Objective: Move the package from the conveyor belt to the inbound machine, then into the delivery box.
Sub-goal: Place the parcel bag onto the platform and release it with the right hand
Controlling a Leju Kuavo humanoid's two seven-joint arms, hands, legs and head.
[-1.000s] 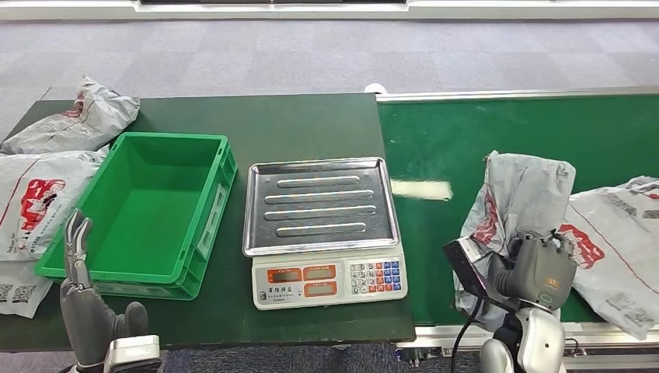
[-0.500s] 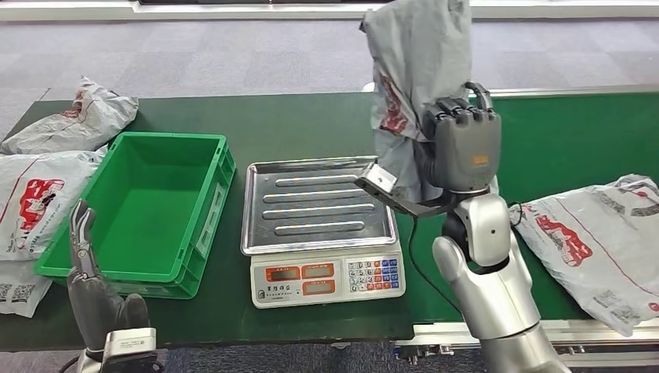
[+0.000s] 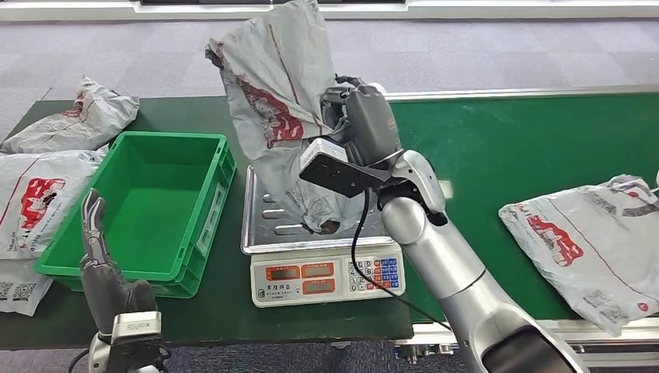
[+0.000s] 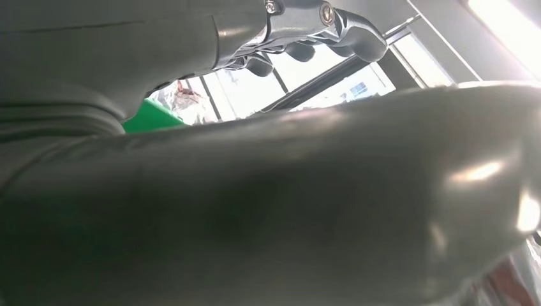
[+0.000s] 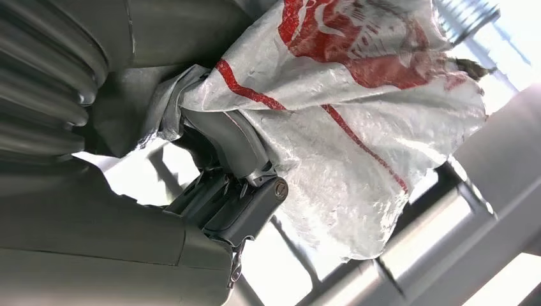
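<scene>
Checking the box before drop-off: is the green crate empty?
Empty: the green crate shows only its bare green floor.

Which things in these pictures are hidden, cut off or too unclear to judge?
- Scale tray: its right half is hidden by the held package, head view.
- Scale displays: digits too small to read.
- Right hand: fingers hidden behind the package.
- Belt package: cut off by the right edge.
- Left hand: its own thumb blocks the left wrist view.
</scene>
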